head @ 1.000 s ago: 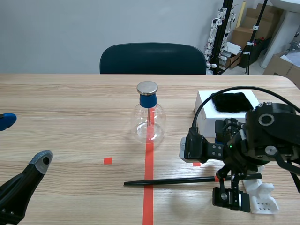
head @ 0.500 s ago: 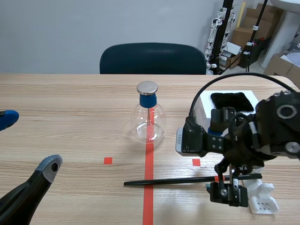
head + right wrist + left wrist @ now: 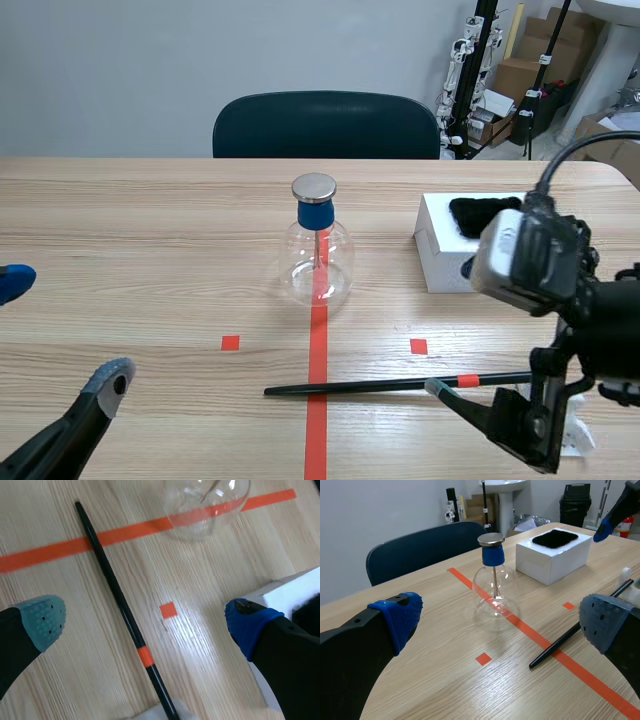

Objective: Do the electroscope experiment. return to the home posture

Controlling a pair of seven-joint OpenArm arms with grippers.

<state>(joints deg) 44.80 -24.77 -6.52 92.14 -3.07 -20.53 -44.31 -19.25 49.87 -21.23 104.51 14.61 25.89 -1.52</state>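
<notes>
The electroscope [image 3: 318,255], a clear flask with a blue collar and a metal cap, stands on the red tape line, and it shows in the left wrist view as the flask [image 3: 495,597] ahead of my open left gripper [image 3: 502,620]. A black rod [image 3: 380,385] with an orange band lies flat in front of it; its right end rests at a white stand [image 3: 578,432]. My right gripper [image 3: 145,622] hangs open above the rod [image 3: 112,587], holding nothing. My left gripper [image 3: 60,328] sits open at the near left, well away from both.
A white box [image 3: 440,262] topped with black fur [image 3: 480,215] stands right of the flask, also seen as the box [image 3: 552,557] and the box corner [image 3: 292,592]. A dark chair [image 3: 325,125] stands behind the table's far edge. Cartons and stands fill the back right.
My right arm has risen and drawn back to the right, off the rod. The rod stays lying where it was. My left gripper has shifted slightly.
</notes>
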